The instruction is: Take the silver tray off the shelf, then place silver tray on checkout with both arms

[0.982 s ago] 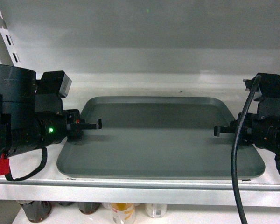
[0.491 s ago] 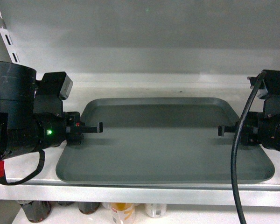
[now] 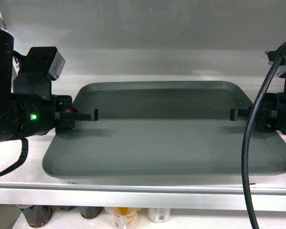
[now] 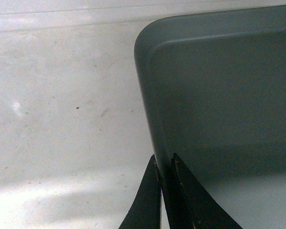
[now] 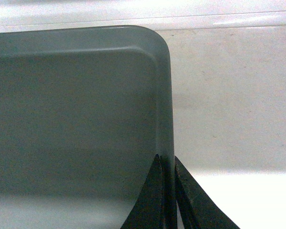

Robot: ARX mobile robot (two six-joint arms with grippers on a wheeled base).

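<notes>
Left pincer point(image 3: 88, 115) pinching the tray point(image 3: 167, 143) by its left rim; right pincer point(image 3: 238, 114) pinching the right rim, w/ rim betw. fingers in both wrist views. Tray spans betw. both pincers, over the white shelf point(image 3: 133, 193). Bottles point(image 3: 126, 217) below shelf edge.

Above tray: open air over the silver tray point(image 3: 167, 143), up to 12 o'clock.
Back, 12 o'clock: grey back panel point(image 3: 148, 28) closes off the shelf point(image 3: 133, 191).
9 o'clock: left gripper point(image 3: 81, 115) clamps the tray's rim; bare shelf board beside it.
3 o'clock: right gripper point(image 3: 240, 114) clamps the opposite rim; black cable point(image 3: 248, 157) hangs across the front.
6 o'clock: shelf edge, bottles point(image 3: 124, 217) underneath.
</notes>
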